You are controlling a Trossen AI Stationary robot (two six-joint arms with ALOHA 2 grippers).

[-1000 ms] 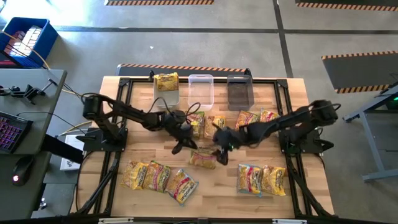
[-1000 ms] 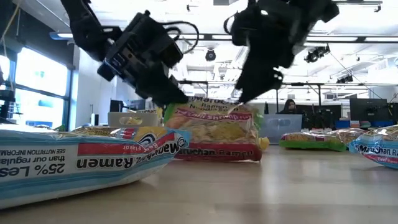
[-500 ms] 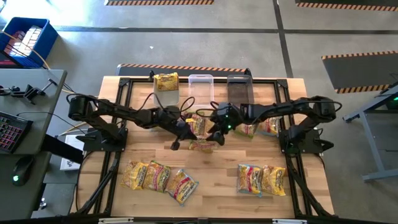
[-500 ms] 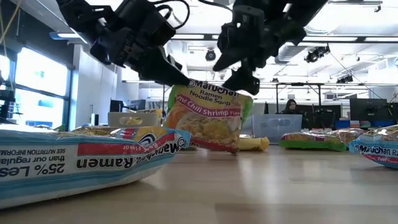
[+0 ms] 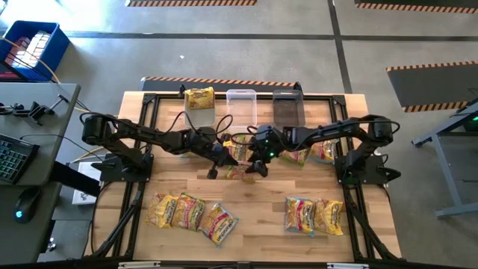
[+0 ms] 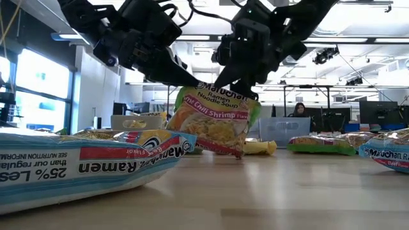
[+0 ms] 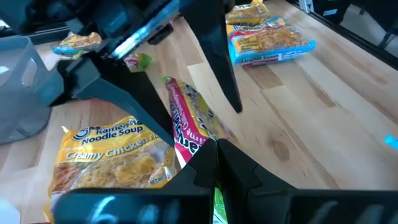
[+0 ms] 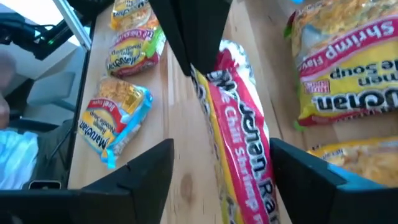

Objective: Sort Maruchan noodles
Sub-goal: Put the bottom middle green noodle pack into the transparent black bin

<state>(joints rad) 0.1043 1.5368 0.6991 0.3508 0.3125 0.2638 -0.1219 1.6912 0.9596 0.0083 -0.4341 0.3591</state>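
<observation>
A Lime Chili Shrimp packet (image 6: 214,124) (image 5: 240,173) with a pink-red edge stands tilted near the table's middle. My left gripper (image 7: 216,144) (image 6: 172,80) reaches it from the left and is shut on it. My right gripper (image 8: 224,149) (image 6: 246,83) comes from the right and is open, one finger on either side of the packet (image 8: 242,143) at its top. Other yellow packets lie flat on the table: a Creamy Chicken one (image 7: 118,162), a group near left (image 5: 190,213), a blue-edged pair near right (image 5: 314,215), and some far right (image 5: 306,146). My left gripper pinches the packet's upper left edge (image 7: 198,146) between its two fingers, slanting down from the table's left. The packet stands on edge and tilted, its lower corner (image 6: 238,153) down at the table. Whether my right gripper's open fingers touch the packet, I cannot tell.
Three bins stand at the far edge: one holding a yellow packet (image 5: 200,101), a clear one (image 5: 241,104) and a dark one (image 5: 287,108). Bare wood lies in the near middle (image 5: 258,217). A person sits far back in the room (image 6: 298,108).
Both grippers have moved toward the far edge and closer together. The Lime Chili Shrimp packet, already tilted up near the middle a second ago, has come with them and been raised further onto its edge, tilted, between the two grippers.
</observation>
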